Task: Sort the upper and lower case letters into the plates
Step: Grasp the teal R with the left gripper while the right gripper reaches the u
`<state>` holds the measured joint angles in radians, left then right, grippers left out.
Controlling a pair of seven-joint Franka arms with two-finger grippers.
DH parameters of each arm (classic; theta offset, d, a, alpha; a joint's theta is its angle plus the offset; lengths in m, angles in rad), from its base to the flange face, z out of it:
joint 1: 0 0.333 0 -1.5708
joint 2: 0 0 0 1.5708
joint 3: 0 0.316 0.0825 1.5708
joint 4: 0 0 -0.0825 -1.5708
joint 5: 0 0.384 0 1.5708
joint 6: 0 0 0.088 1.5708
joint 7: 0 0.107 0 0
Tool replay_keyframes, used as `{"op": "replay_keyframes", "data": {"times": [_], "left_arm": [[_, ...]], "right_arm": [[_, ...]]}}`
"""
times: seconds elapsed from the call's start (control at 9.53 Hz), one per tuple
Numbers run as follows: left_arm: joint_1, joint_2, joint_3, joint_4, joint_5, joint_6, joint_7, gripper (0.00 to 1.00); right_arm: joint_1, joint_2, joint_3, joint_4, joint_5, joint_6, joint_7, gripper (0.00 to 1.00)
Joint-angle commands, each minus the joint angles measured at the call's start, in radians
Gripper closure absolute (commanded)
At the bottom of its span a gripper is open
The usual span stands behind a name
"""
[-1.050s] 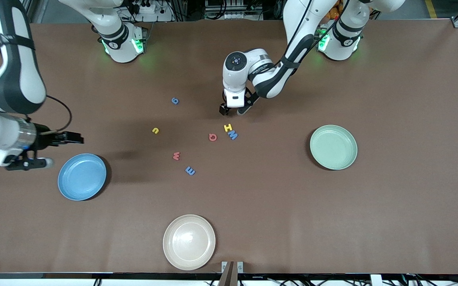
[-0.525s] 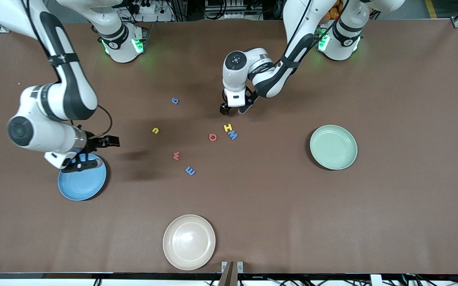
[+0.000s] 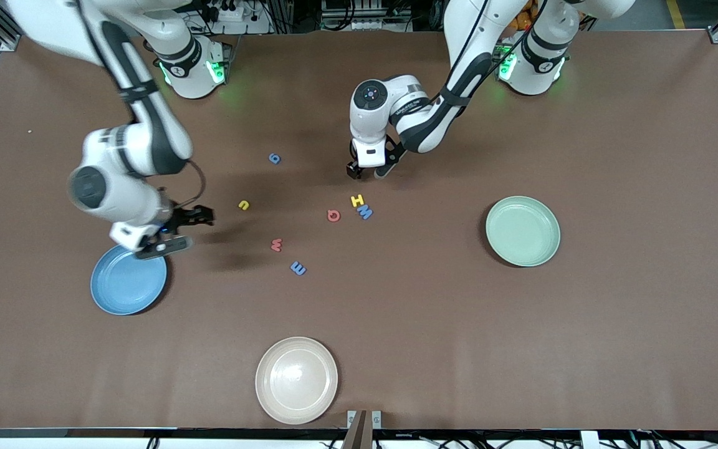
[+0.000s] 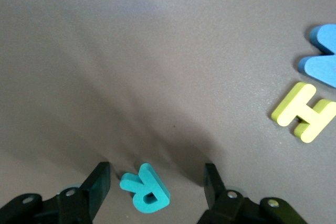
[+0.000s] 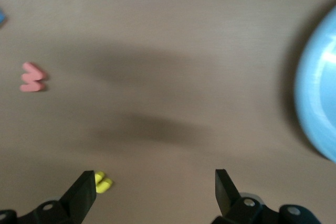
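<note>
**Left claw straddles a teal R; both plates bare**

Front view: the brown table (image 3: 614,349) carries the sky blue plate (image 3: 123,290) toward the right arm's end and the mint green plate (image 3: 523,231) toward the left arm's end, both bare, with a cream plate (image 3: 296,380) at the edge nearest the camera. The letters lie loose mid-table, among them a yellow H (image 3: 356,200), a blue W (image 3: 365,212) and a salmon w (image 3: 276,244).

The right gripper (image 3: 186,227) hangs over the table beside the blue plate's rim, jaws spread, carrying nothing.

The left gripper (image 3: 365,174) is down at the table mid-way along. Its wrist view shows the fingers (image 4: 97,182) spread either side of a teal R (image 4: 145,188), not touching it. To grip well, I'd centre the letter between the pads before pinching, so it doesn't twist away.
</note>
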<state>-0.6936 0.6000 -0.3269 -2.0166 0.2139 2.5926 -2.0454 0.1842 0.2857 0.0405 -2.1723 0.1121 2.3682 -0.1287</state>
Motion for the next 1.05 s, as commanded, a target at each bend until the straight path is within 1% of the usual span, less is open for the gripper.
{"op": "replay_keyframes", "data": {"times": [0.0, 0.1, 0.31, 0.52, 0.63, 0.73, 0.84, 0.94], "left_arm": [[-0.003, -0.019, 0.0, -0.016, 0.016, 0.007, -0.07, 0.2], [-0.001, -0.019, -0.001, -0.013, 0.016, 0.009, -0.088, 0.21], [-0.003, -0.017, -0.001, -0.007, 0.016, 0.011, -0.142, 0.23], [-0.004, -0.017, -0.001, 0.002, 0.016, 0.015, -0.162, 0.28], [-0.004, -0.017, -0.001, 0.005, 0.016, 0.015, -0.163, 0.31], [-0.004, -0.016, -0.001, 0.009, 0.016, 0.015, -0.164, 0.38], [-0.004, -0.016, -0.001, 0.009, 0.016, 0.015, -0.164, 0.39], [-0.006, -0.014, -0.001, 0.009, 0.016, 0.015, -0.164, 0.41]], "right_arm": [[0.108, -0.034, -0.008, -0.084, 0.018, 0.092, -0.006, 0.0], [0.129, -0.034, -0.008, -0.087, 0.012, 0.089, -0.018, 0.0], [0.129, -0.03, -0.008, -0.101, 0.011, 0.091, -0.068, 0.0], [0.126, -0.013, -0.008, -0.103, 0.011, 0.098, -0.078, 0.0], [0.124, -0.014, -0.008, -0.109, 0.011, 0.101, -0.121, 0.0], [0.117, -0.017, -0.008, -0.142, 0.011, 0.136, -0.149, 0.0], [0.116, -0.017, -0.008, -0.179, 0.011, 0.19, -0.154, 0.0], [0.118, -0.016, -0.008, -0.199, 0.011, 0.218, -0.154, 0.0]]}}
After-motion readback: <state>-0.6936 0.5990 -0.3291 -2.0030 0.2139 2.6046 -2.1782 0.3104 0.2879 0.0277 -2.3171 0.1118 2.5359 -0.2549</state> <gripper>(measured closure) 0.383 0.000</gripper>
